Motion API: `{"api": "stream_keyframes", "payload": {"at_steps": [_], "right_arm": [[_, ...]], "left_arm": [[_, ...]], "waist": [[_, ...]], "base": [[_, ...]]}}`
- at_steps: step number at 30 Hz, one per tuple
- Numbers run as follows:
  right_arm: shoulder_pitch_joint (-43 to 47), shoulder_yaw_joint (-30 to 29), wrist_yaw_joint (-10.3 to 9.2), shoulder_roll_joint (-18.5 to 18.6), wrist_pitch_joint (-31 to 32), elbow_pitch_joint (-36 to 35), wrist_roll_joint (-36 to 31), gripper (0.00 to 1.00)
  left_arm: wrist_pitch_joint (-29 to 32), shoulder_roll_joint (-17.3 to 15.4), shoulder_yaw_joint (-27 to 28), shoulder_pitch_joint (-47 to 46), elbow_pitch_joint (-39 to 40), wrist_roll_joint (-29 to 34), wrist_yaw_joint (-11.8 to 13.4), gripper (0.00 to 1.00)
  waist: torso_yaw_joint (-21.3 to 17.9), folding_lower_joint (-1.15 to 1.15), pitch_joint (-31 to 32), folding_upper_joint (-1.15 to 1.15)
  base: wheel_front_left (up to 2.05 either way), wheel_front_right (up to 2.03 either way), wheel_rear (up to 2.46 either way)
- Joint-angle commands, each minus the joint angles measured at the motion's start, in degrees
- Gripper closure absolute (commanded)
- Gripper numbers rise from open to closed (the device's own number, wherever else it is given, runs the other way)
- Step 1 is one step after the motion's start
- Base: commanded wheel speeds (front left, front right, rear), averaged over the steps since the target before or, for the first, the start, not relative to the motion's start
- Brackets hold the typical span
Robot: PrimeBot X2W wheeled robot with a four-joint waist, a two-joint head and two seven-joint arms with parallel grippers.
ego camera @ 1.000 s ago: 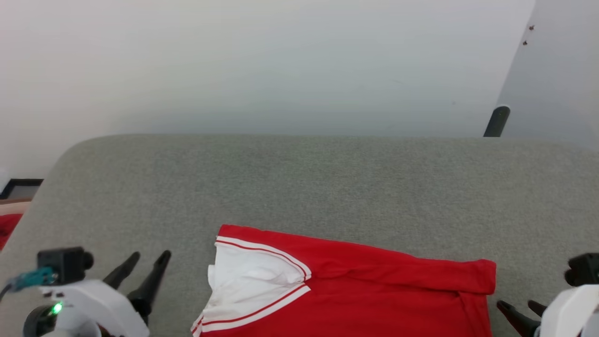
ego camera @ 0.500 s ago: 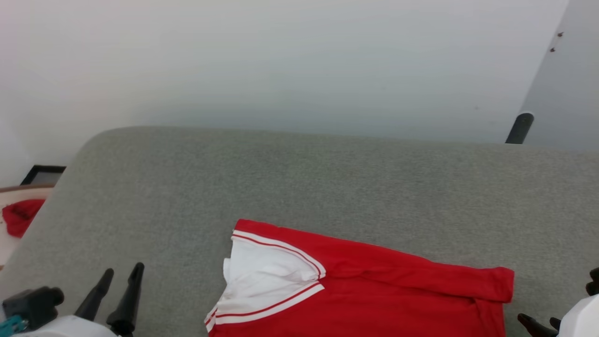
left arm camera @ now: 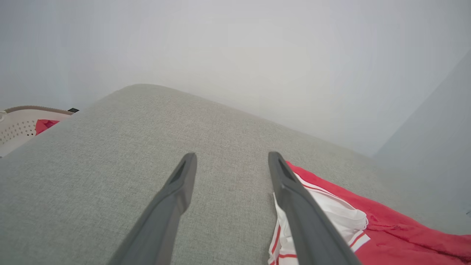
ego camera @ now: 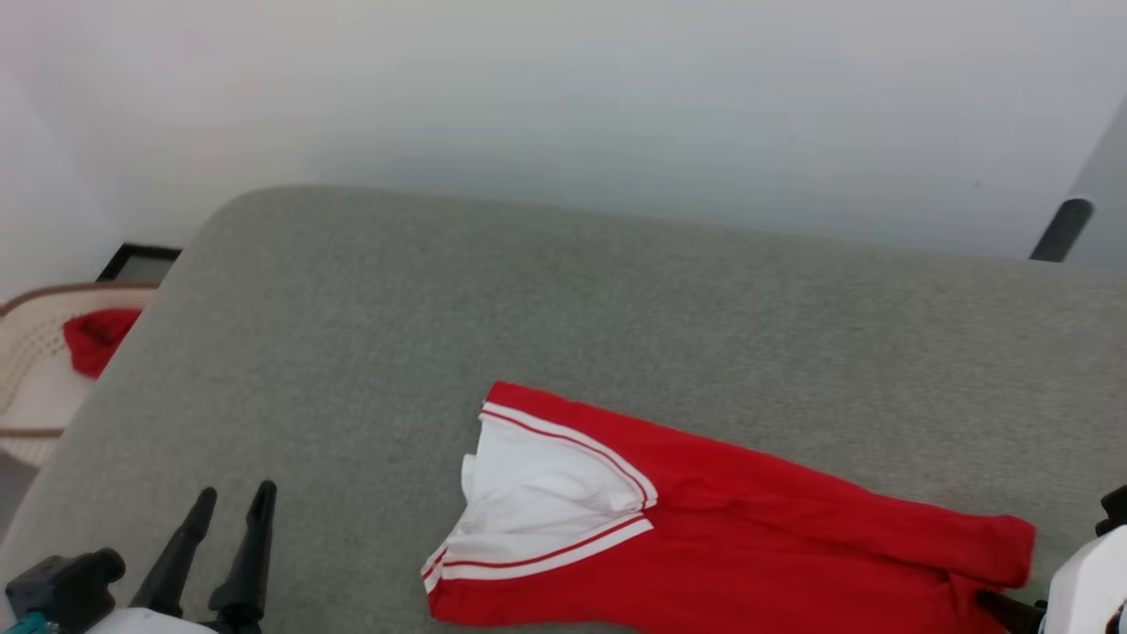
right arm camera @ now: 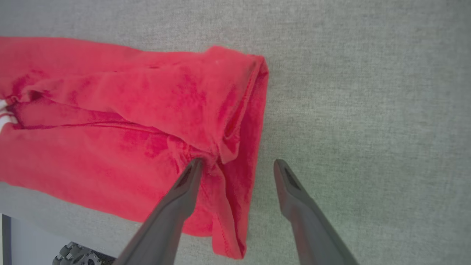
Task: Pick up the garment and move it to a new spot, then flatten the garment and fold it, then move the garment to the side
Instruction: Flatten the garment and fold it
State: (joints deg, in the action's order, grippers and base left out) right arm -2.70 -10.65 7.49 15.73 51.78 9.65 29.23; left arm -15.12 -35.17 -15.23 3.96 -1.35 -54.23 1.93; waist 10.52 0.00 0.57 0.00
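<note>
Now, from the head, we see the jersey (ego camera: 748, 546) near the front edge of the grey surface (ego camera: 616, 299), folded into a long band with a white sleeve panel on top at its left end. We judge the folding is done and only the move to the side is left. The left gripper (ego camera: 236, 491) waits at the lower left, well apart from the jersey, jaws spread and empty. A basket (ego camera: 31, 352) with red cloth inside stands beyond the surface's left edge.

From the left wrist, both fingers point over bare surface with nothing between them, and the sleeve panel lies just beside one finger. Probably this arm is just waiting.

From the right wrist, the right gripper (right arm camera: 237, 163) is spread too and holds nothing. One finger is over the jersey's folded corner and the other over bare surface, as for a pinch on that edge. Whether the tip touches the cloth, we cannot tell.

Against one second ago, the whole head picture has shifted. The camera turned, so the jersey only seems higher and tilted. The left gripper sits at about the same place in the picture, its fingers slanted much as before. The right finger, then just beside the jersey's edge, now reaches it.
</note>
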Motion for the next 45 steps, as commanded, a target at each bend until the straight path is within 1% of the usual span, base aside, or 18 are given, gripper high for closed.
{"api": "stream_keyframes", "payload": {"at_steps": [1, 10, 11, 12, 19, 23, 27, 31, 40, 45], "right_arm": [[-1.11, 0.14, 0.00, 0.09, 0.07, 1.08, -0.32, 0.00], [-4.16, 1.95, 0.00, -0.44, 0.42, 8.73, 0.00, 0.00], [-4.39, 2.68, 0.01, -0.54, 0.93, 9.37, 0.38, 0.65], [-4.50, 3.09, 0.02, -0.78, 1.11, 9.89, 0.73, 1.00], [-6.11, 4.12, -0.01, 0.17, 0.47, 11.99, 1.42, 1.00], [-7.47, 3.58, -0.05, 1.77, -0.33, 12.55, 1.49, 1.00], [-8.06, 2.97, -0.09, 4.15, -0.78, 13.12, 1.26, 1.00], [-8.13, 2.11, -0.08, 5.28, -1.06, 13.29, 0.99, 1.00], [-7.90, -1.74, -0.04, 9.75, -2.26, 14.84, -0.36, 1.00], [-8.72, -2.83, -0.04, 11.21, -2.96, 16.55, -1.31, 1.00]], "left_arm": [[0.03, 0.95, 0.79, 0.41, -0.09, 1.17, -0.71, 0.00], [0.02, 5.16, 4.26, -0.21, -1.30, 6.28, -4.05, 0.00], [0.02, 5.52, 4.57, -0.26, -1.49, 6.71, -4.37, 0.00], [0.02, 5.85, 4.85, -0.30, -1.62, 6.97, -4.59, 0.00], [0.02, 7.92, 6.76, -0.43, -2.24, 8.07, -6.06, 0.00], [0.02, 8.63, 7.48, 0.15, -2.54, 8.26, -6.55, 0.00], [0.02, 8.76, 8.14, 0.94, -2.80, 8.46, -6.90, 0.00], [0.02, 8.81, 8.47, 1.34, -2.85, 8.60, -7.04, 0.00], [0.29, 8.51, 8.59, 2.76, -2.59, 8.20, -7.05, 0.00], [0.65, 8.32, 8.38, 2.95, -2.53, 7.94, -7.00, 0.00]], "waist": [[1.83, 0.00, -1.83, 0.00], [3.84, 0.00, -4.03, 0.00], [3.90, 0.00, -4.18, 0.00], [3.93, 0.00, -4.33, 0.00], [3.80, 0.00, -4.86, 0.00], [3.28, 0.00, -4.77, 0.00], [2.54, 0.00, -4.13, 0.00], [1.82, 0.00, -3.38, 0.00], [-0.85, 0.00, -1.47, 0.00], [-1.97, 0.00, -0.68, 0.00]], "base": [[0.00, 0.00, 0.00], [0.00, 0.00, 0.00], [0.00, 0.00, 0.00], [0.00, 0.00, 0.00], [0.00, 0.00, 0.00], [0.00, 0.00, 0.00], [0.00, 0.00, 0.00], [0.00, 0.00, 0.00], [0.00, 0.00, 0.00], [0.00, 0.00, 0.00]]}}
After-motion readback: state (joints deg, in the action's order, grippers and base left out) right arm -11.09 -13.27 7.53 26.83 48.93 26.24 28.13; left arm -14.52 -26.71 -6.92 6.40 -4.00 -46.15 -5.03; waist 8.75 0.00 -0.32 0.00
